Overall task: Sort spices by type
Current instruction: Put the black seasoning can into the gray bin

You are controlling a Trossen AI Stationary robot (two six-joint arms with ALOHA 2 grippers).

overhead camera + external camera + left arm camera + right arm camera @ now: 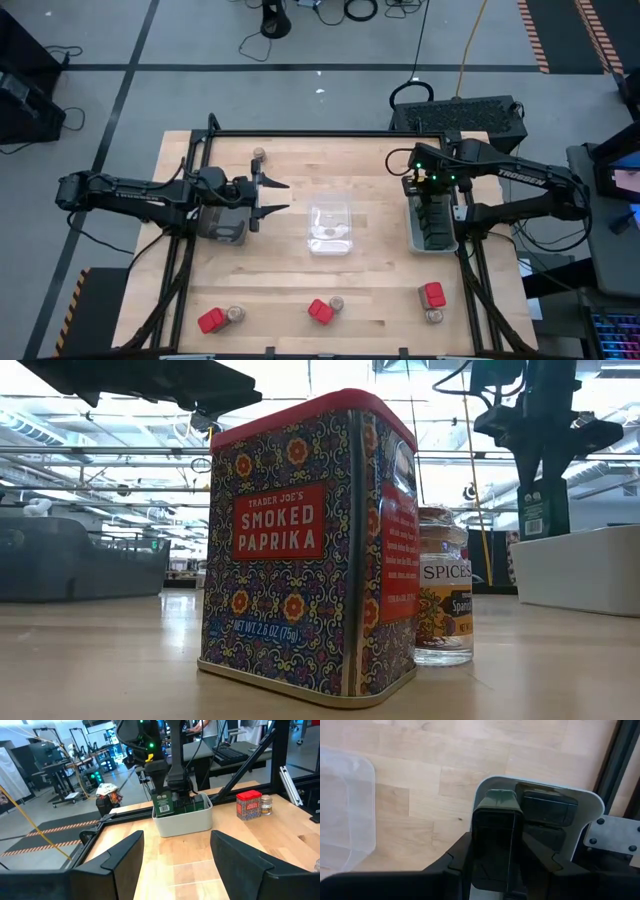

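Note:
My right gripper [425, 188] hangs over the white tray [447, 243] at the table's right and is shut on a black box [493, 832]. More black boxes [542, 807] stand in that tray. My left gripper [270, 197] is open above the table's left half, beside a grey tray [226, 228], and touches nothing. Red boxes [211, 320] [320, 311] [432, 293] stand on the table near its near edge, each with a brownish jar [236, 315] [337, 302] [434, 316] beside it. Another jar [259, 155] stands by the far edge. My right gripper pinches the black box between its two fingers [159, 779] at the box's upper end [161, 796]. It comes from above, pointing down. The box stands upright with its lower part [165, 811] below the white tray's rim [200, 800]; whether it touches the tray's floor is hidden.
An empty clear tray [332, 228] sits at the table's middle. In the low view a red paprika tin [310, 540] and a jar [445, 600] stand close to the camera. Bare wood lies between the trays and the near row.

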